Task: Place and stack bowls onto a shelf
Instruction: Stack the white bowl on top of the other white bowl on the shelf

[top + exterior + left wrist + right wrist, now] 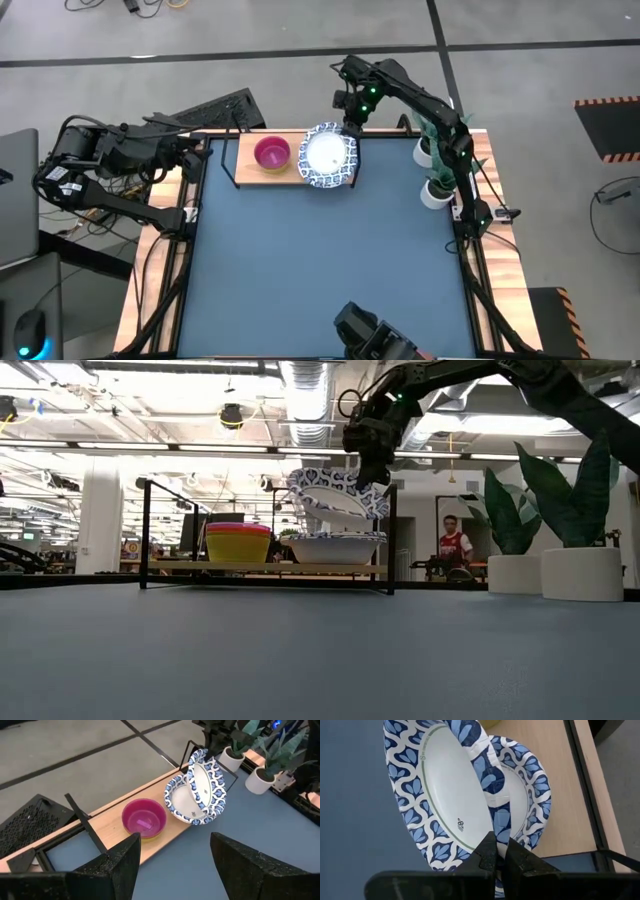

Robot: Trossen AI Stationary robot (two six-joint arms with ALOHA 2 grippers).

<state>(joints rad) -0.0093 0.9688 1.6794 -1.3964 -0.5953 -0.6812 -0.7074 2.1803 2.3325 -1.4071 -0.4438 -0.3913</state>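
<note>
The right gripper point(499, 851) is clamped on the rim of a blue-patterned bowl point(445, 795), holding it tilted just above the patterned bowl stack point(335, 547) on the shelf point(285, 178), apparently so it can nest squarely when lowered. Beside the gripper on the board sits the coloured bowl stack point(272, 153), magenta uppermost. A shelf post point(391, 540) stands close by, and potted plants point(437, 170) lie beyond. The left gripper point(172, 865) waits well apart, fingers spread and empty.

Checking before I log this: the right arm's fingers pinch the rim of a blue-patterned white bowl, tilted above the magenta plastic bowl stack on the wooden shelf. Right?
Not quite: the tilted blue-patterned white bowl hangs above the other patterned white bowl, not the magenta plastic bowl stack. The low view shows it.
</note>
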